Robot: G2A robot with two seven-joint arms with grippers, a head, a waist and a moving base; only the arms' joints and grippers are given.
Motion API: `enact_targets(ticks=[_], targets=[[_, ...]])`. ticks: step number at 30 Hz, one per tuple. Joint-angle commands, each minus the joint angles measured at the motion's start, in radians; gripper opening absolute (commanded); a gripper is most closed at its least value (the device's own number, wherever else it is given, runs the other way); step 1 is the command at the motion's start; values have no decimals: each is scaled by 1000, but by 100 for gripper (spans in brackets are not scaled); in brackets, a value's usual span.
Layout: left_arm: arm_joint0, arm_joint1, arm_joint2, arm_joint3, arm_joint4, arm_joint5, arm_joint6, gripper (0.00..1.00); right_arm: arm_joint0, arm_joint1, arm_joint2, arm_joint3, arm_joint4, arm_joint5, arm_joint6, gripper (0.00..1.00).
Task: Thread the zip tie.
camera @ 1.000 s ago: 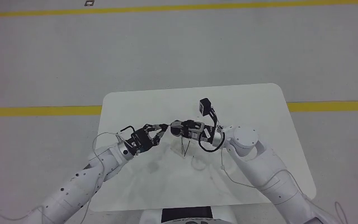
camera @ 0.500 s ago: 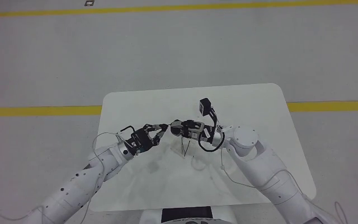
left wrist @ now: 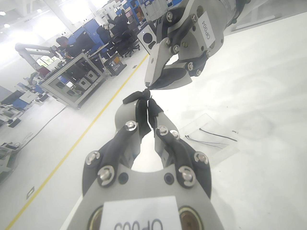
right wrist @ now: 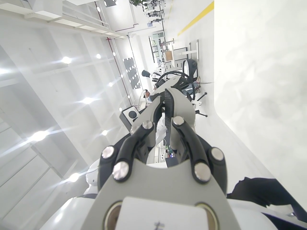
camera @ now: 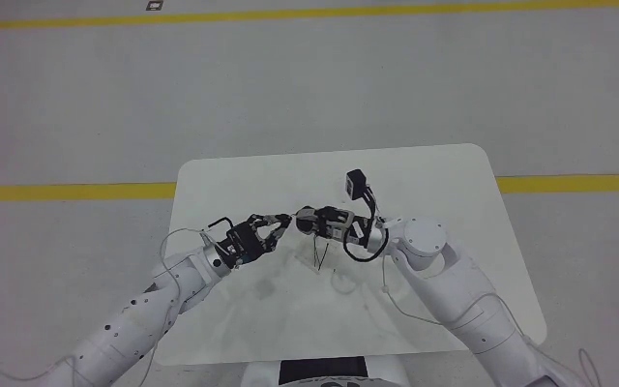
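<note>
- Left gripper (left wrist: 147, 102) (camera: 282, 223) has its fingers pressed fully together, black pads touching. It is over the middle of the table, with its arm trailing toward 8 o'clock.
- Right gripper (left wrist: 148, 86) (camera: 300, 222) is likewise closed to a point, with its arm toward 4 o'clock. Its tip meets the left gripper's tip.
- Where the tips meet there is a small dark speck, too small to identify.
- White table (camera: 435, 174) has rounded corners, and a clear sheet (left wrist: 223, 149) lies flat on it.
- Room has a pale floor with yellow lines (camera: 97, 191), blue shelving (left wrist: 130, 1) and a metal-framed cabinet (left wrist: 74, 80).
- Two thin black zip ties (left wrist: 215, 134) (camera: 317, 256) lie on the clear sheet. They are at about 5 o'clock from the meeting tips, near both grippers but touching neither.
</note>
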Motion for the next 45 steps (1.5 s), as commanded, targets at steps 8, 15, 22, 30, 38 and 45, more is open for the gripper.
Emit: enact_targets(ticks=[8, 15, 22, 30, 38, 45], targets=[[0, 0, 0, 0, 0, 0, 0, 100, -2, 1, 10, 10, 2, -10, -5, 0], [0, 0, 0, 0, 0, 0, 0, 100, -2, 1, 10, 9, -1, -14, -3, 0], [0, 0, 0, 0, 0, 0, 0, 100, -16, 2, 18, -1, -3, -30, -27, 0], [6, 2, -59, 76, -399, -155, -109, 100, -49, 16, 75, -32, -52, -146, -2, 0], [0, 4, -62, 77, -425, -155, -130, 100, -56, 18, 80, -38, -70, -160, -3, 0], [-8, 15, -44, 22, -1064, -155, -317, 100, -85, 28, 89, -80, -289, -231, -109, 0]])
